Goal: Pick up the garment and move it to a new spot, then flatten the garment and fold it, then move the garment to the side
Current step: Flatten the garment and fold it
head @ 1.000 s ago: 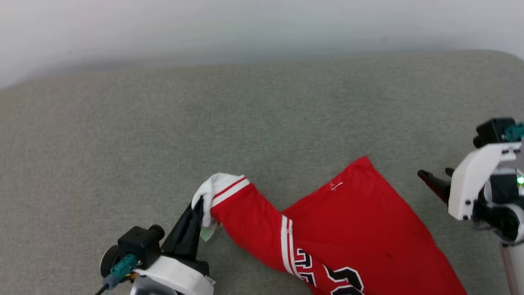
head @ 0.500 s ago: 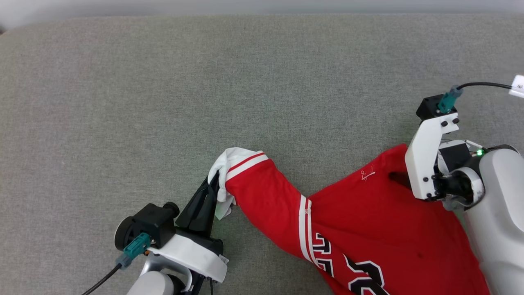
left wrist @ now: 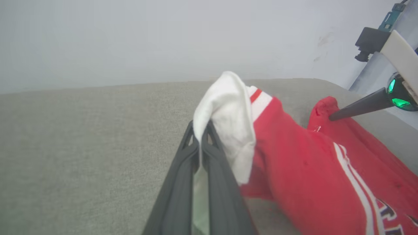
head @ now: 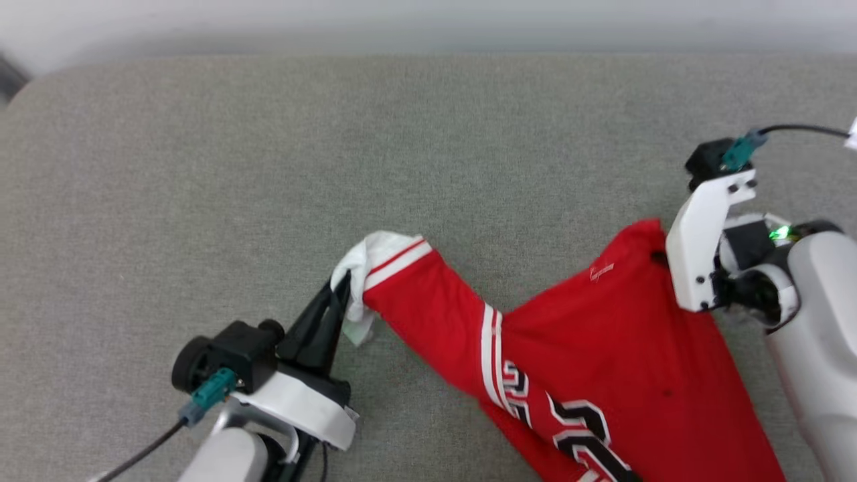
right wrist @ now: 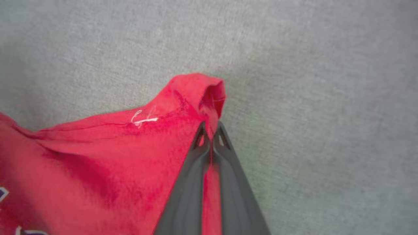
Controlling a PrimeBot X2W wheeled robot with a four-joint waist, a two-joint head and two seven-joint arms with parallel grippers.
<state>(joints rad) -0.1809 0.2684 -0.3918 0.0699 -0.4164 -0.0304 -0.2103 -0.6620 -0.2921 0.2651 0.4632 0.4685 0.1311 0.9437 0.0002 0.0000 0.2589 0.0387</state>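
The garment [head: 602, 335] is a red jersey with white striped trim and block lettering, spread over a grey padded surface [head: 268, 167]. My left gripper [head: 343, 289] is shut on the white sleeve end [left wrist: 228, 111], which is lifted off the surface. In the left wrist view its fingers [left wrist: 183, 169] pinch the white fabric. My right gripper [right wrist: 211, 129] is shut on a red corner of the garment [right wrist: 199, 94] near the small white logo [right wrist: 143, 119]. In the head view the right wrist housing [head: 703, 241] covers all but the tips of those fingers.
The grey padded surface stretches wide behind and to the left of the garment, ending at a pale wall [head: 428, 27]. Its rounded corner shows at the upper left [head: 27, 100]. Cables run from both wrists.
The right gripper came in from the right and shut on the garment's red corner. The left gripper kept hold of the sleeve end. The head camera shifted between frames.
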